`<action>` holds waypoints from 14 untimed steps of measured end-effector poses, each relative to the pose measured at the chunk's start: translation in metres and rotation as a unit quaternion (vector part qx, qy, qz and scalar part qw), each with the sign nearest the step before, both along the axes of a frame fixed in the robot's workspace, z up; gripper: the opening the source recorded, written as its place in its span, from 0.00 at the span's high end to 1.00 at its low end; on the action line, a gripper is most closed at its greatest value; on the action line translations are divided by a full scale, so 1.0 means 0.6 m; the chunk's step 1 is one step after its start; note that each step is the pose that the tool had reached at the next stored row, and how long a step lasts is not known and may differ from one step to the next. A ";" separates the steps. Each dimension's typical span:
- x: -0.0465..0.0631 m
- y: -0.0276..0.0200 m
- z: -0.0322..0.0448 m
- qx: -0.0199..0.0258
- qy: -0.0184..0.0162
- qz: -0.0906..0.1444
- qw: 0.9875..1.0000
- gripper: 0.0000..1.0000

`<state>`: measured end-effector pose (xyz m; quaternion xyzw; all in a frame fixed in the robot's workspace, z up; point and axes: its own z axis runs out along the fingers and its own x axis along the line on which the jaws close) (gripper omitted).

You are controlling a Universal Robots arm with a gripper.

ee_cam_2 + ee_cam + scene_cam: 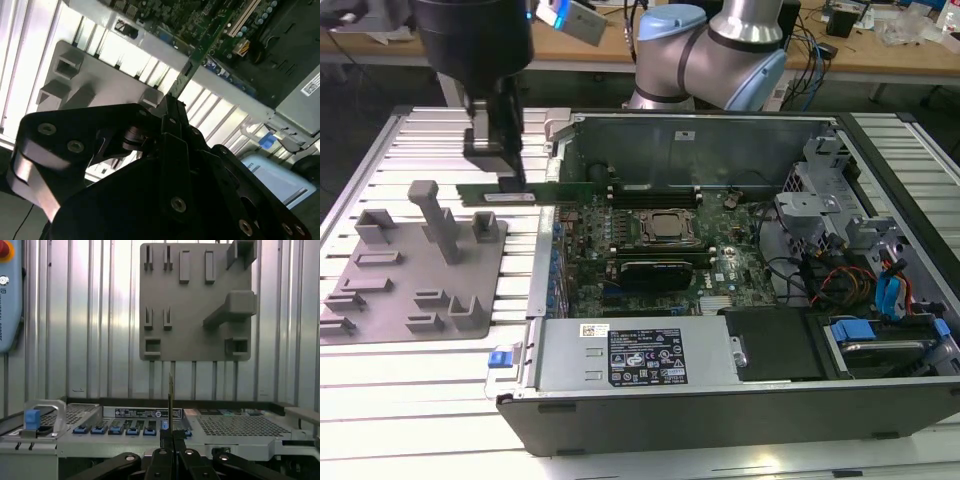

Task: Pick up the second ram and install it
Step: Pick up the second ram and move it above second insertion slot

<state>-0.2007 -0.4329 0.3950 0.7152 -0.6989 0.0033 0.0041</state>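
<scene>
Aloft, thin green second ram (565,192), pinched in black hand (512,183), over ribbed table (425,135)

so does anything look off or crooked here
Nothing stands out. The gripper is shut on the ram stick, which hangs level over the edge of the open computer case, beside the gray fixture plate. No damage shows.
</scene>
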 end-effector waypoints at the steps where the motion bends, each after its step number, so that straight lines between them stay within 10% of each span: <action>1: 0.011 -0.0001 -0.001 0.000 0.000 0.000 1.000 0.91; 14: 0.207 -0.0001 -0.009 0.000 0.000 0.000 1.000 0.91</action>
